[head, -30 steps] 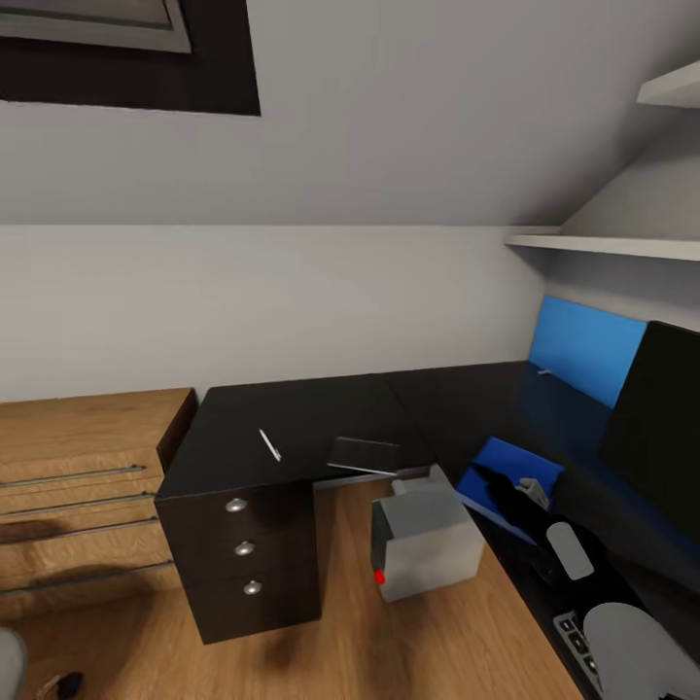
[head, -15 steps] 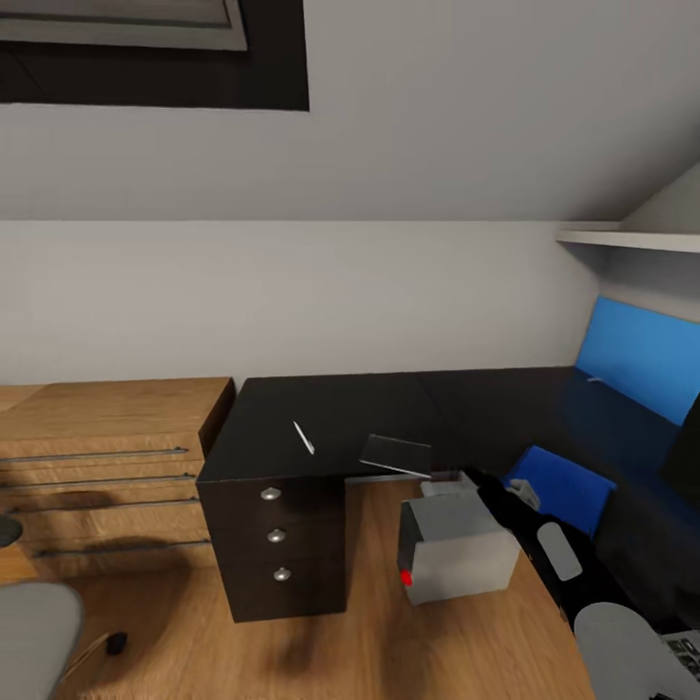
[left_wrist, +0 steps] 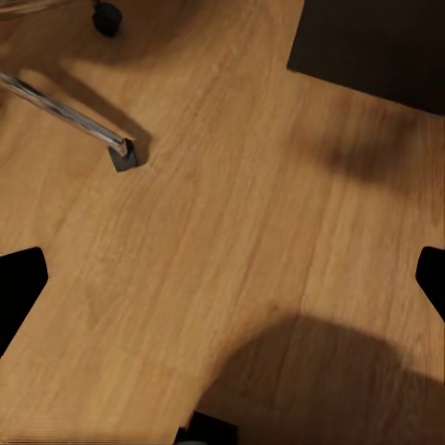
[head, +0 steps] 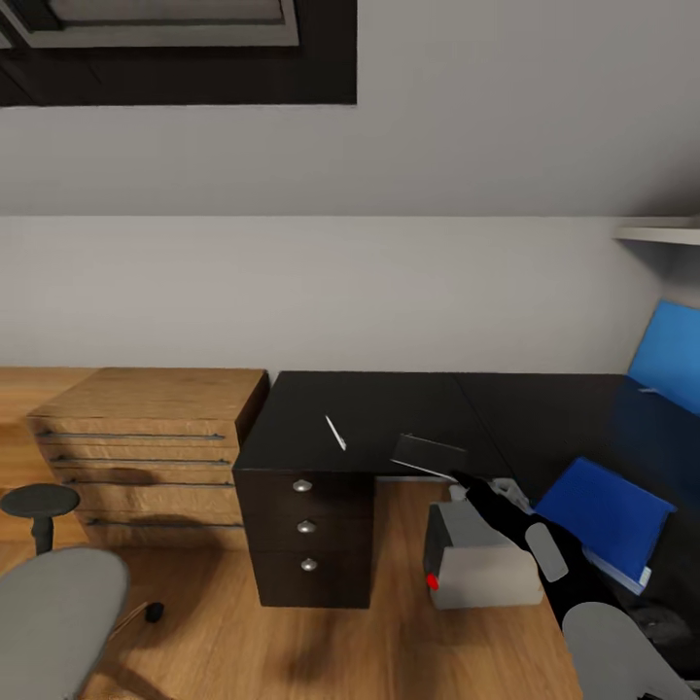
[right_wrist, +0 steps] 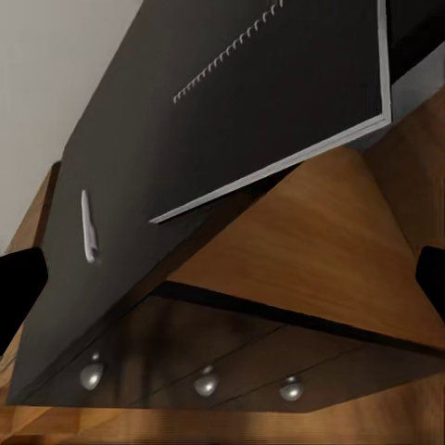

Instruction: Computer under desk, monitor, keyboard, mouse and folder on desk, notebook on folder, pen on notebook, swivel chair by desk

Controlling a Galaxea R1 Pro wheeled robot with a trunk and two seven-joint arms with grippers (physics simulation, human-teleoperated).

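Observation:
The black desk point(head: 389, 413) carries the white pen point(head: 335, 433) and, close to it, the dark grey notebook point(head: 428, 453), which overhangs the desk's front edge. My right gripper point(head: 465, 483) hangs open just short of that overhanging edge. The right wrist view looks down at the notebook point(right_wrist: 297, 102), its binding dots and the pen point(right_wrist: 88, 227), with nothing between the fingers point(right_wrist: 19, 278). On the desk's right wing lies the blue folder point(head: 603, 513). The grey computer point(head: 481, 559) stands on the floor under the desk. My left gripper point(left_wrist: 222, 287) is open over bare floor. The swivel chair point(head: 53, 617) is at lower left.
A light wooden drawer chest point(head: 146, 433) stands against the wall left of the desk's three-drawer unit point(head: 306, 530). A chrome chair leg point(left_wrist: 65, 111) crosses the floor below my left gripper. A blue back panel point(head: 671, 355) and a white shelf point(head: 661, 233) are at the right.
The camera has swung left, so the monitor has left the picture and the swivel chair has come in. My right gripper has moved off the folder to the notebook's edge.

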